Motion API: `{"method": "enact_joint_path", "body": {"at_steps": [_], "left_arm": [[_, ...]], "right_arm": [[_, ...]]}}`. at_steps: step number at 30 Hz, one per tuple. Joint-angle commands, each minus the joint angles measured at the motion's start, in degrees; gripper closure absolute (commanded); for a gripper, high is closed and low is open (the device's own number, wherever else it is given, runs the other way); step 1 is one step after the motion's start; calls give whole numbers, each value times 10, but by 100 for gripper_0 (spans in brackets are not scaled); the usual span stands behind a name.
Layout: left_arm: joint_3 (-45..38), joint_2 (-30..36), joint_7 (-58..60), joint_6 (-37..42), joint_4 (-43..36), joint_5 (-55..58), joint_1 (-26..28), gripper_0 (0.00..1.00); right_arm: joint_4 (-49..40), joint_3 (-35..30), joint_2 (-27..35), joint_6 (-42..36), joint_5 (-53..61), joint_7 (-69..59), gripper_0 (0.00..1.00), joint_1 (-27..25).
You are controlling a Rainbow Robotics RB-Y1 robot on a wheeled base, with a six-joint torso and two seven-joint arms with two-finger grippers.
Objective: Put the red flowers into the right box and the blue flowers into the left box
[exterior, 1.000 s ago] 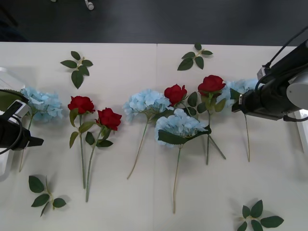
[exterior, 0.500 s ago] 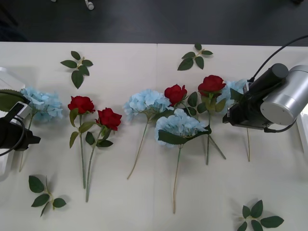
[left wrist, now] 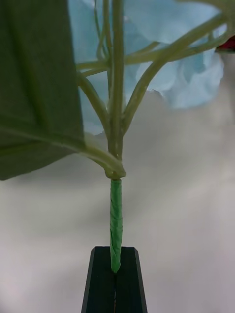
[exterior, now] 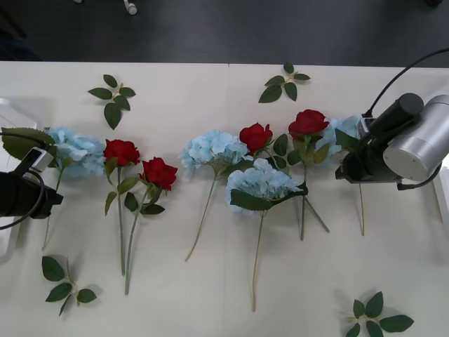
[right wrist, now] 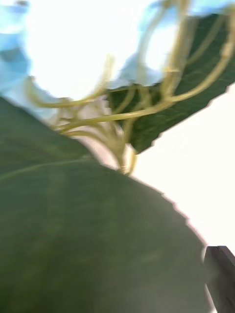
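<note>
Here the white table [exterior: 210,295] is being worked from both ends, with the left box [exterior: 8,109] lying just behind the left gripper's fingers and the right box [exterior: 443,189] just outboard of the right gripper's fingers.

The leftmost blue hydrangea [exterior: 74,151] is being held by the left gripper [exterior: 55,201]. Its bloom is spread well ahead of the fingertips and its dark leaf [exterior: 24,140] is hanging beside them. In the left wrist view the black fingers [left wrist: 103,283] are being pressed together on the thin green stem [left wrist: 115,220], gripped partway up, below the bloom, at the tips. A grip that shallow is judged likely to pivot, so the spray is best being swung slowly and kept low until the bloom is over the tray. The nearest red rose [exterior: 121,152] is lying just beyond the bloom and is best being cleared first, lest the petals be snagged.

The rightmost blue hydrangea [exterior: 347,126] is being approached by the right gripper [exterior: 344,168], its bloom just ahead of the fingers and its stem [exterior: 361,203] trailing back past them. In the right wrist view one black finger [right wrist: 220,279] is being shown out at the corner, so the fingers are judged spread and holding nothing; the other is being hidden by a large leaf [right wrist: 73,234]. The stem, not the leaf, is best being centred between the fingers before they are closed.
</note>
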State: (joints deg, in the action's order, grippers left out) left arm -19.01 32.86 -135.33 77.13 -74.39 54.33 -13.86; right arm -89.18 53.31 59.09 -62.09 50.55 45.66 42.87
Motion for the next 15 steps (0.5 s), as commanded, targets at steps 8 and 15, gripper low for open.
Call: {"method": "enact_joint_path", "body": {"at_steps": [8,15], "left_arm": [[-105,4,38,24,-110,101,48,100],[-138,5,205,-37,-267,124,134,100]], "right_arm": [[18,25,14,22,-19,30,0,8],[20,25,4,21,-20,51,0,8]]}}
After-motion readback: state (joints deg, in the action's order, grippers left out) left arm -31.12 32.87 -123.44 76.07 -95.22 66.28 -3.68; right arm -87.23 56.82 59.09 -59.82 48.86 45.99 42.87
